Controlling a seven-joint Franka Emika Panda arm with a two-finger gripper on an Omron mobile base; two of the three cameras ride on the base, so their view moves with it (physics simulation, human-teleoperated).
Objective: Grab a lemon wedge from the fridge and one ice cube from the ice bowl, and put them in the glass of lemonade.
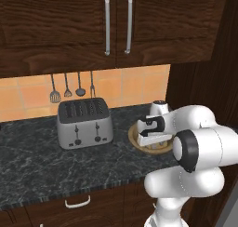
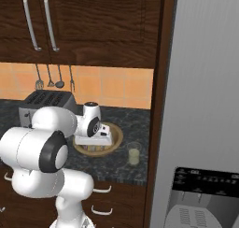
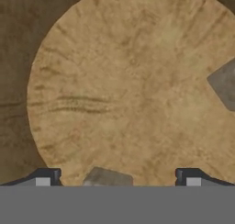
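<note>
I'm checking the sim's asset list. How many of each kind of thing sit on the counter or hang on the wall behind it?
Toaster: 1
Wooden ice bowl: 1
Ice cubes in the bowl: 2
Glass of lemonade: 1
Hanging utensils: 4
Total: 9

The ice bowl [image 3: 124, 81] is light-brown wood with darker grain streaks, and 2 pale grey ice cubes [image 3: 108, 177] lie in it. The glass of lemonade [image 2: 134, 153] holds pale yellow-green liquid. The toaster [image 1: 85, 122] is silver with a black top. The counter [image 1: 32, 156] is black, veined with grey. The backsplash tiles [image 1: 28, 96] are orange.
</note>
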